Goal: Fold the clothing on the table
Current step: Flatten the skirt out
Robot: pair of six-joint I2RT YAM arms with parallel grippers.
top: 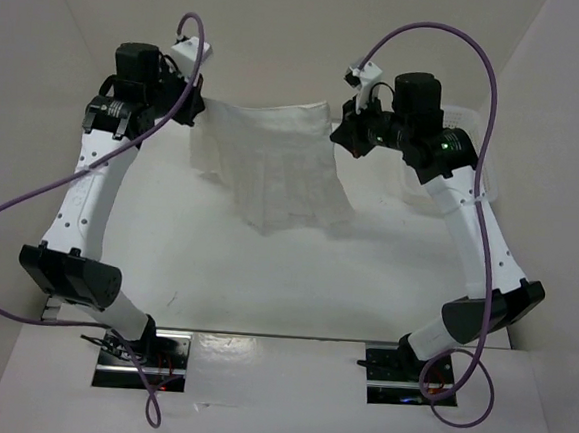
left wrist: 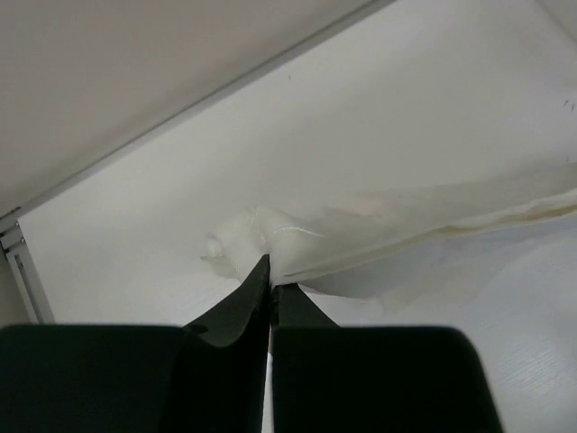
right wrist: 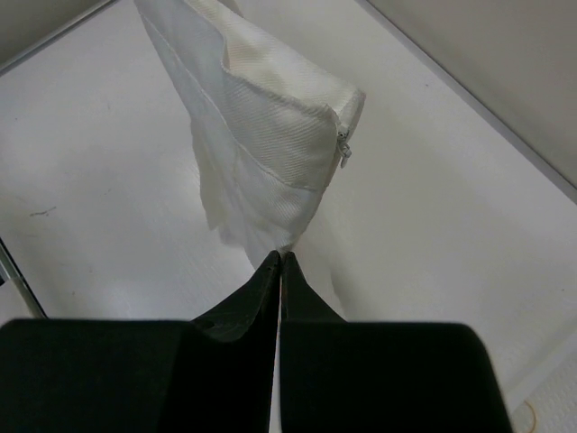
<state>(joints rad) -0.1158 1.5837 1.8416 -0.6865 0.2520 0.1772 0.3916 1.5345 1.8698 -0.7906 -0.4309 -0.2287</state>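
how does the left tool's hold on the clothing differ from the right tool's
The left tool pinches a bunched, crumpled corner of the clothing, while the right tool pinches a flatter edge on the side with the zipper. Seen from above, the left tool holds the clothing's left top corner and the right tool its right one. Shared: both are shut on the clothing, its top edge stretched between them and the rest hanging.

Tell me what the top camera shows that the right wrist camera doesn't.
Only the top camera: the whole width of the clothing, strung between the left pincer and the right pincer above the table. Only the right wrist camera: a small zipper at the clothing's band, and the fabric's weave. Both: the clothing, the table, and the right pincer shut on the fabric.
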